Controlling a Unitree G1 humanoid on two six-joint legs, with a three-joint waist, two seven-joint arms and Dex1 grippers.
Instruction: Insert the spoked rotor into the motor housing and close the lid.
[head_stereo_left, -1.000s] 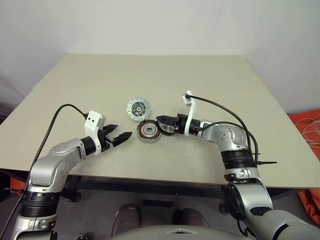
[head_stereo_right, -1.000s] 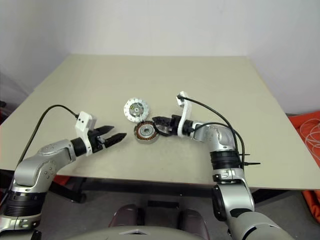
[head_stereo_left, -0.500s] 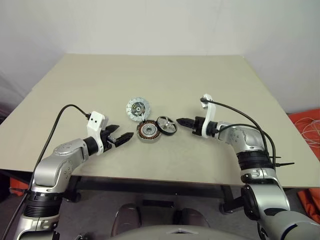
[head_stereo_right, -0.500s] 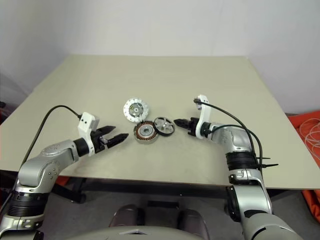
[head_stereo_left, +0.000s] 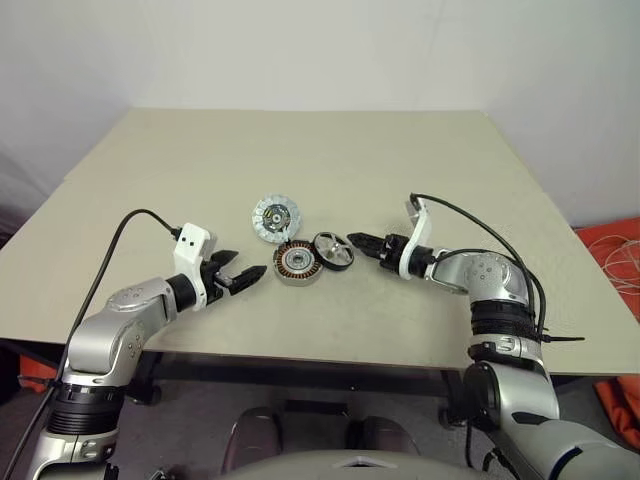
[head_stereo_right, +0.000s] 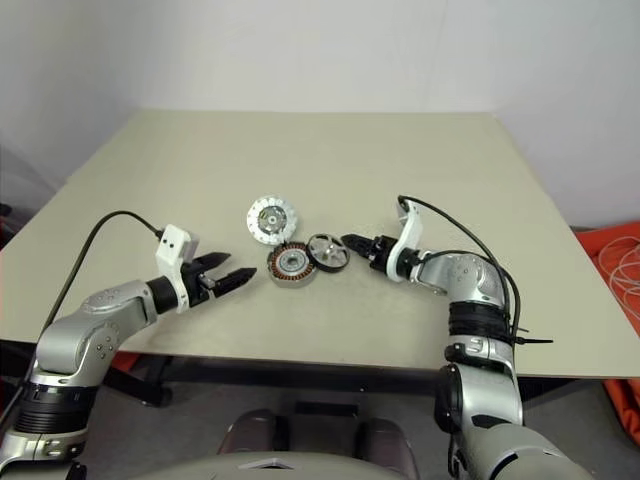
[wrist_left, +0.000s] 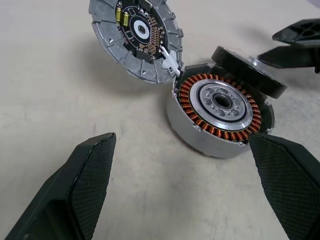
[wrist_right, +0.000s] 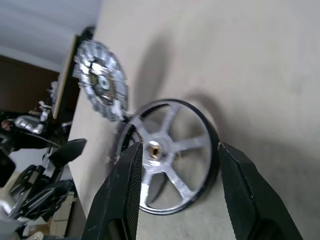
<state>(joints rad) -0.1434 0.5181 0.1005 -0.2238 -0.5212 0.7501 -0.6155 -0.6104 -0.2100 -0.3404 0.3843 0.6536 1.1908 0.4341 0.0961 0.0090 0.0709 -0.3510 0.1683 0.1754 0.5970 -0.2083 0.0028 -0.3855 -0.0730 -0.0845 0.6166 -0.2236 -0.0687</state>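
The spoked rotor, black-rimmed with silver spokes, stands tilted against the right side of the motor housing. The housing's copper windings face up. Just behind them the lid stands tilted, its circuit side showing, touching the housing's rim. My right gripper is open just right of the rotor, pointing at it; the rotor sits ahead, framed by the two fingers, not gripped. My left gripper is open, a short way left of the housing, holding nothing.
All parts sit mid-table on the beige table, near its front half. The front edge runs just below both arms. An orange object with white cables lies on the floor beyond the right edge.
The right gripper drew back to the right from the rotor, which stays leaning on the housing, and its fingers have spread. The left arm has stayed still.
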